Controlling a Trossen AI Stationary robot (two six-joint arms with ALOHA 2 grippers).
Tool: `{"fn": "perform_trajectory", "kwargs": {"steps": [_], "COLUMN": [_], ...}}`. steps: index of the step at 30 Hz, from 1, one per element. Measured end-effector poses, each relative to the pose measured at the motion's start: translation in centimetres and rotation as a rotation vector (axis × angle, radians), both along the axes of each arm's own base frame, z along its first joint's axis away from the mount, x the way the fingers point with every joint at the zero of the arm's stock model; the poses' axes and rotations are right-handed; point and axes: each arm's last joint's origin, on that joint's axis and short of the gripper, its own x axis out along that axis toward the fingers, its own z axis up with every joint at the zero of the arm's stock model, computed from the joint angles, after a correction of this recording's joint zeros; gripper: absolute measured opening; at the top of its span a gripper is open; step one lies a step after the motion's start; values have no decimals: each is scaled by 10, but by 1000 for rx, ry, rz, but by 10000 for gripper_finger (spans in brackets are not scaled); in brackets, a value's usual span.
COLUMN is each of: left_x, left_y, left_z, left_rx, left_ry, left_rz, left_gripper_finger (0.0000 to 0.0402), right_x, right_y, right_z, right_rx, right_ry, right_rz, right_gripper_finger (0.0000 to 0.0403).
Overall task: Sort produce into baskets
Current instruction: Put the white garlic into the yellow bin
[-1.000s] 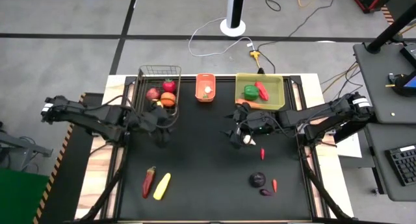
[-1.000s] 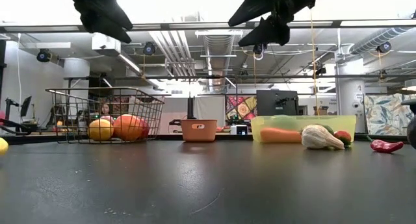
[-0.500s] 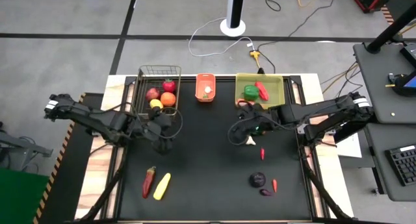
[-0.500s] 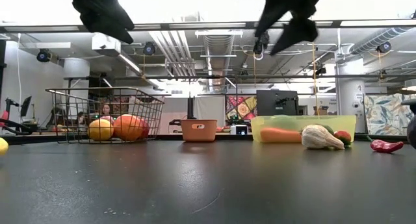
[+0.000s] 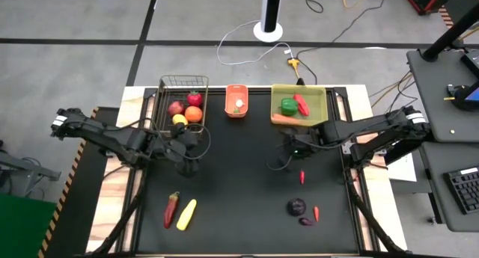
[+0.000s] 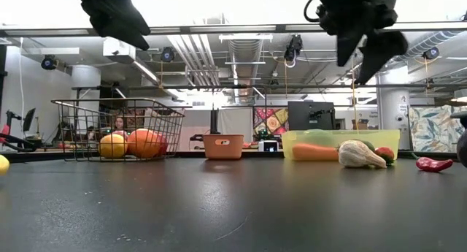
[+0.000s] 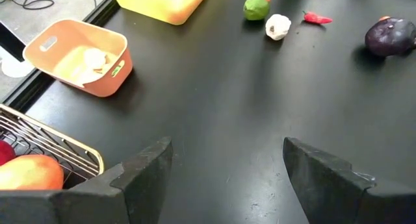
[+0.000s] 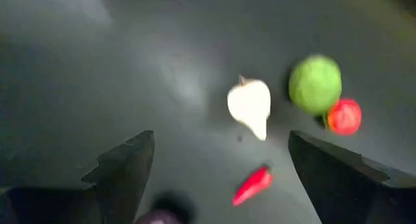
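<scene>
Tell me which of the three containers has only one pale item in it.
The small orange basket, between the wire basket and the yellow-green bin. It holds one whitish piece; the wire basket holds several fruits, the bin a green pepper and a red one.

My left arm reaches in high and level, its pincer hanging wide open and empty. My right arm stretches toward centre, its pincer spread open too, nothing gripped.

Matt black tabletop; wire-mesh basket; glossy orange plastic basket.
</scene>
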Motion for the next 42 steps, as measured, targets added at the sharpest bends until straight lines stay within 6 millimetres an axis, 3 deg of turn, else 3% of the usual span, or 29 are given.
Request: {"fn": "perform_trajectory", "kwargs": {"steps": [24, 42], "left_x": [-1, -3], "left_y": [1, 3], "left_z": [0, -1], "left_rx": [39, 118], "left_ry": [0, 29], "left_rz": [27, 38], "left_gripper_finger": [272, 272], "right_x": [-25, -3], "right_y": [1, 7], "right_z": [-12, -38], "right_rx": [67, 65], "right_ry": [267, 67], "right_rz": [-80, 61], "right_gripper_finger": [345, 345]}}
